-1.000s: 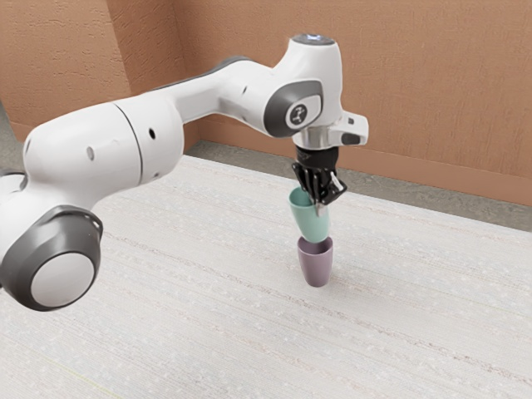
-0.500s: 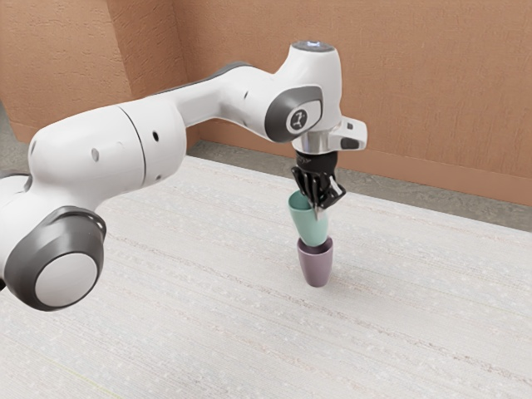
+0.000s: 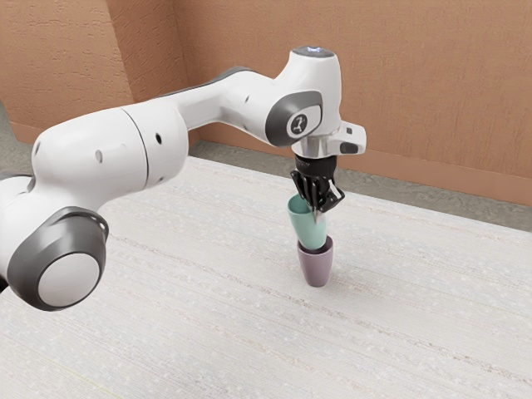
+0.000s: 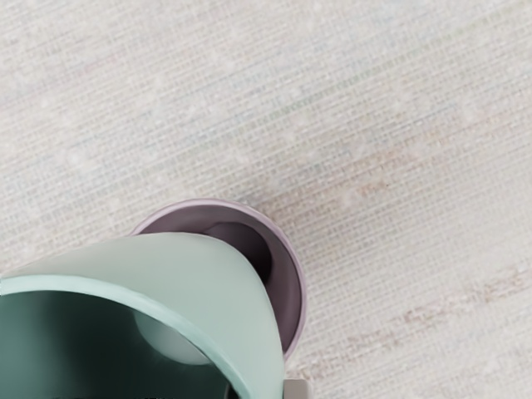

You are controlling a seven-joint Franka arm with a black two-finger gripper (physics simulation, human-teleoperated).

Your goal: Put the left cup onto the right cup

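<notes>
Currently: tapered teal plastic cup (image 3: 305, 223), tilted, its base entering the mouth of the squat mauve tapered cup (image 3: 316, 264). It is lower than a second ago, when the base sat higher at that rim. Holder: black two-finger gripper (image 3: 319, 209), fingers clamped on the teal rim wall. Support: pale woven-textured table (image 3: 191, 332). Judgement: nesting just begun, release pending.

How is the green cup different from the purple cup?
The green cup leans to one side; the purple cup stands straight up. The gripper pinches the green cup's rim, while the purple cup rests free on the table. The green cup's bottom sits inside the purple cup's mouth. Both are plain cups without handles, wider at the top.
</notes>
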